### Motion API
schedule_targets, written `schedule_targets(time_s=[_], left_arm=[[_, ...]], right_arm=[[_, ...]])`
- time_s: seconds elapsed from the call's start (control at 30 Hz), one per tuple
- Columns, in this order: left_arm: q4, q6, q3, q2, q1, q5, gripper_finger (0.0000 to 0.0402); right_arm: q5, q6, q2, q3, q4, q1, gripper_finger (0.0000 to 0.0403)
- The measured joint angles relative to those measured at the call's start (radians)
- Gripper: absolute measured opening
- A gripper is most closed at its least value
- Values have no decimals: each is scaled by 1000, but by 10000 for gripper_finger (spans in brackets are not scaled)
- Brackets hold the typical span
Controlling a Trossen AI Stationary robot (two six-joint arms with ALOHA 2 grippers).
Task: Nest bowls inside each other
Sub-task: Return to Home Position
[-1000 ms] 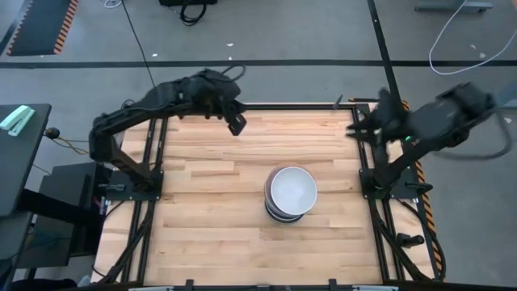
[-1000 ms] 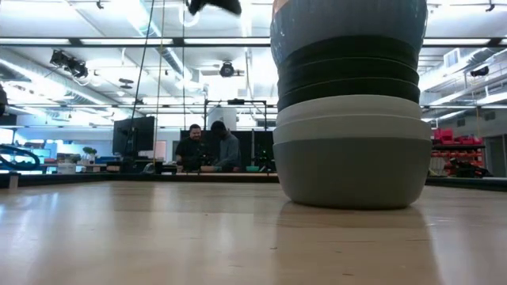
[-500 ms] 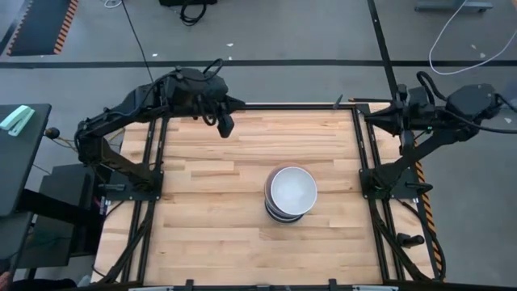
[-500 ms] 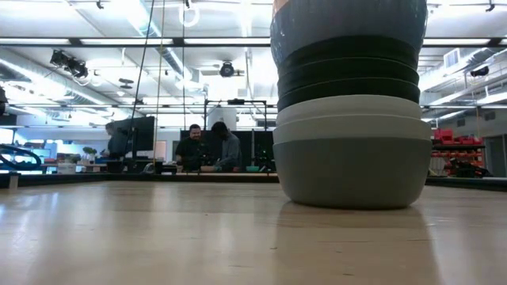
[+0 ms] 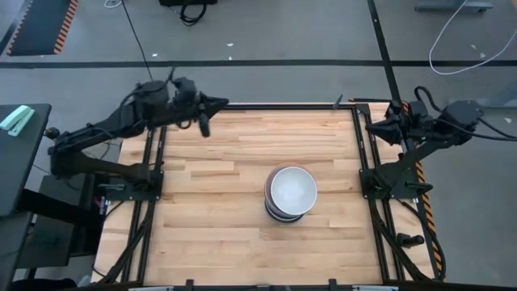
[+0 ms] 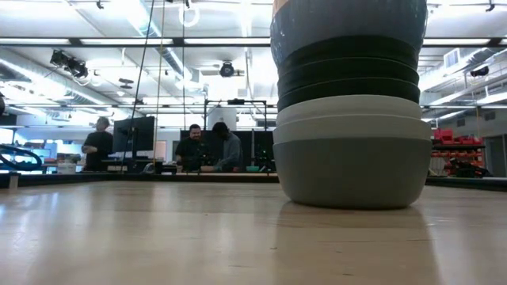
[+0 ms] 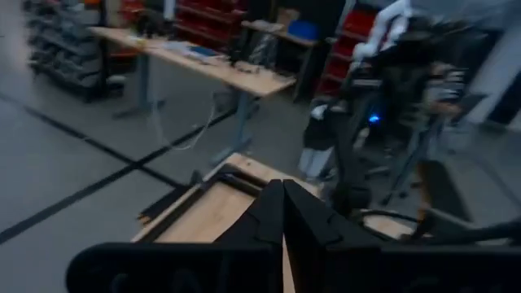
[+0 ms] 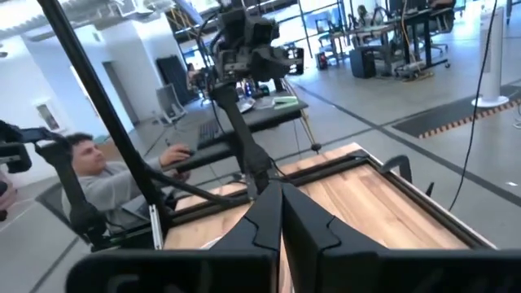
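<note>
A large workshop hall is stretching out behind the wooden table (image 5: 210, 186). Long ceiling lamps are shining, and far at the back a person (image 6: 99, 146) is standing near a monitor (image 6: 133, 136) while two more people (image 6: 192, 147) are bending over a desk. Another person (image 8: 96, 174) in a grey top is sitting just beyond the table frame.

The bowls (image 5: 292, 192) are standing nested in one stack on the boards, with a dark grey bowl (image 6: 352, 172) at the bottom. The left gripper (image 5: 205, 126) is hanging over the far left edge of the table with its fingers (image 7: 269, 213) pressed together on nothing. The right gripper (image 5: 373, 128) is hovering at the far right edge, closed and empty too. The stack is lying between them, well apart from both and nearer to the right one.
</note>
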Motion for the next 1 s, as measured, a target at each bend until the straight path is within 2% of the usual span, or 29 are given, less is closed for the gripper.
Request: schedule_targets(time_s=[0.23, 0.43, 0.6, 0.8, 1.0], left_arm=[[129, -30, -232, -157, -3, 52, 21], [364, -53, -421, -282, -4, 94, 25], [389, -61, -547, -409, -6, 104, 12], [595, -82, -715, -565, -28, 108, 11], [712, -124, -865, -668, -49, 108, 23]], right_arm=[[-3, -21, -102, -125, 113, 0, 12], [-50, -75, -210, -243, 286, 0, 13], [-56, -78, -287, -309, 359, 0, 12], [-142, -193, -374, -391, 577, 0, 13], [-150, -191, -420, -434, 604, -1, 11]])
